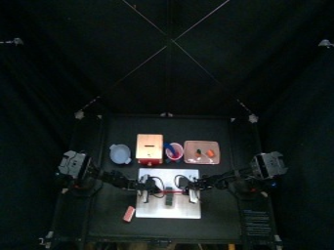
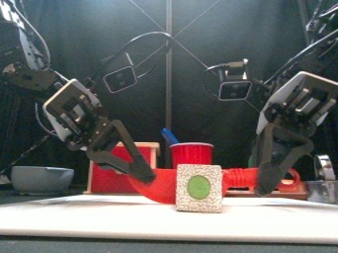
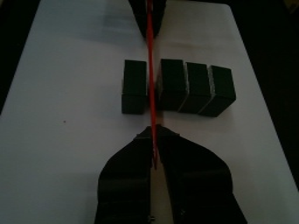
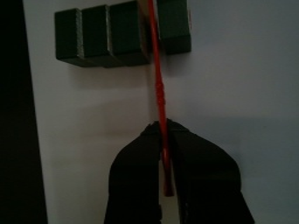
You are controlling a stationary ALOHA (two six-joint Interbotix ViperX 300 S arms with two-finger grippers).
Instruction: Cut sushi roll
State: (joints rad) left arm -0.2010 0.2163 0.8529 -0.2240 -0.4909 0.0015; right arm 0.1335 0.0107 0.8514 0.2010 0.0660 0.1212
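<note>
Sushi roll [image 3: 176, 88] lies on the white cutting board [image 3: 70, 105] in dark pieces side by side, at 6 o'clock of the desk [image 1: 104, 132] in the top view. Left end effector [image 3: 153, 144] and right end effector [image 4: 163, 140] each pinch one end of a red cutter [image 3: 152, 70]. The cutter stands in a gap between pieces.

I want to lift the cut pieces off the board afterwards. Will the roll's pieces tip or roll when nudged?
Rolling seems unlikely: the pieces look like flat-sided blocks. They stand upright and narrow on the white board, so a sideways nudge could topple one. Three sit pressed together, so they may shift as a group.
</note>
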